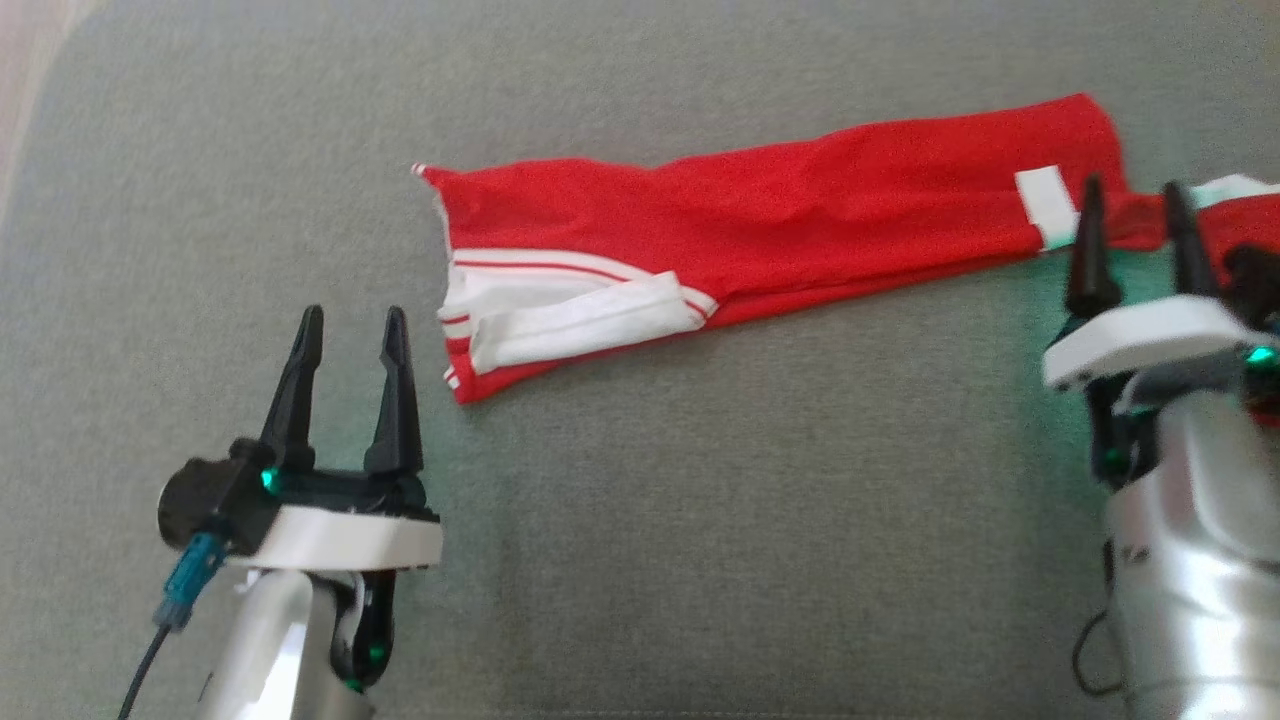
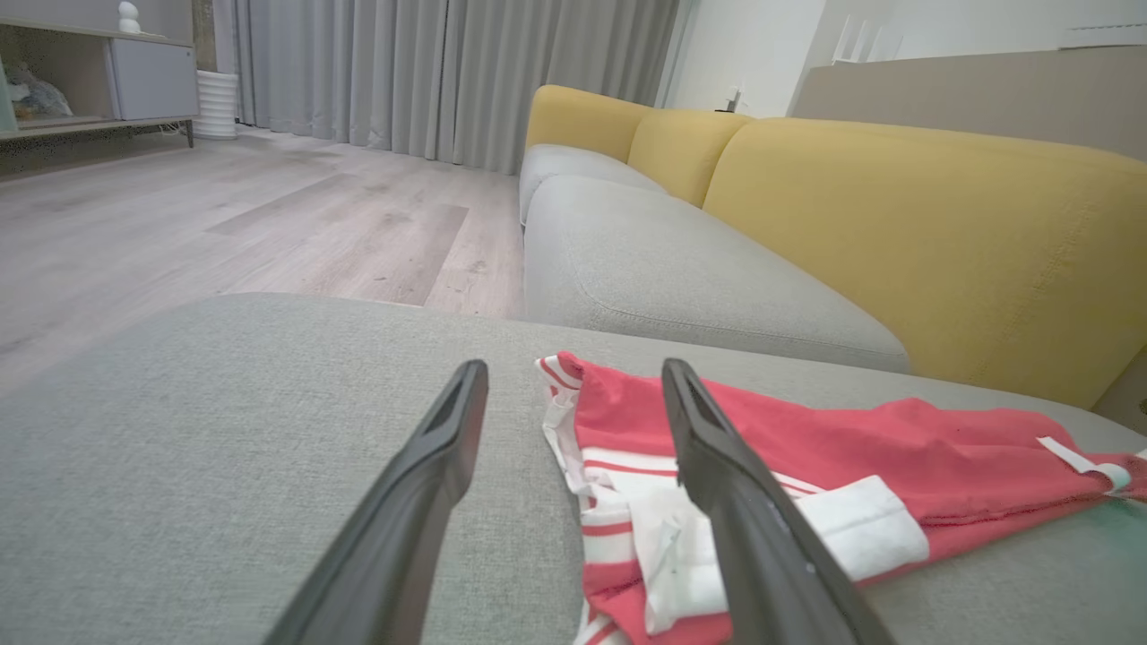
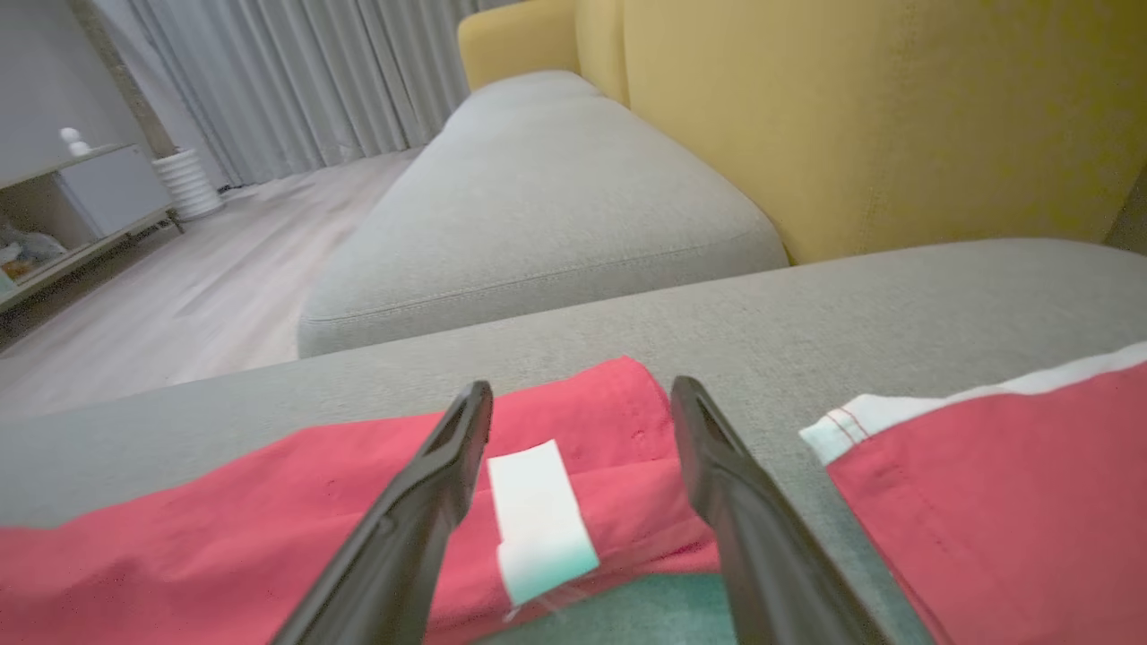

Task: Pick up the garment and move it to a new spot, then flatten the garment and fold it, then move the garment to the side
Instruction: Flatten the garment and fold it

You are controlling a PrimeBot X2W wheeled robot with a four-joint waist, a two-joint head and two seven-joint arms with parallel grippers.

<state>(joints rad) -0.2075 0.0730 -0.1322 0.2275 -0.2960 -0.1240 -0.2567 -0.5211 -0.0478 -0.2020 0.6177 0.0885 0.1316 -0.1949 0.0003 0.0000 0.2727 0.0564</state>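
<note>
Fingers first: my left gripper [image 1: 353,318] sits at the near left, both dark fingers spread wide with nothing between them, parked on the bare grey cushion [image 1: 700,520]. My right gripper [image 1: 1133,190] is over at the right, equally wide open and empty. It reaches further out, with its fingertips at the far right end of the red garment [image 1: 760,220]. The garment is a white-striped sports piece, trousers or shorts by the look, and it lies as a long narrow strip across the cushion. Its long axis runs left to right in front of me, climbing slightly away toward the right. Its striped end [image 1: 560,310] points left and sits just ahead and to the right of my left fingers, near but apart. The other end carries a white patch [image 1: 1045,200], and from my right wrist that patch lies squarely between my open fingers. I can't tell whether the tips are touching the cloth. So each arm has its own end, and my right is the closer to a grab. More red cloth with a white edge [image 1: 1235,205] shows at the far right, and how it joins the strip I can't make out. Beyond the cushion are a second grey seat [image 2: 681,278], the yellow sofa back [image 2: 941,233], then wooden floor [image 2: 224,215] and grey curtains [image 2: 448,72].
</note>
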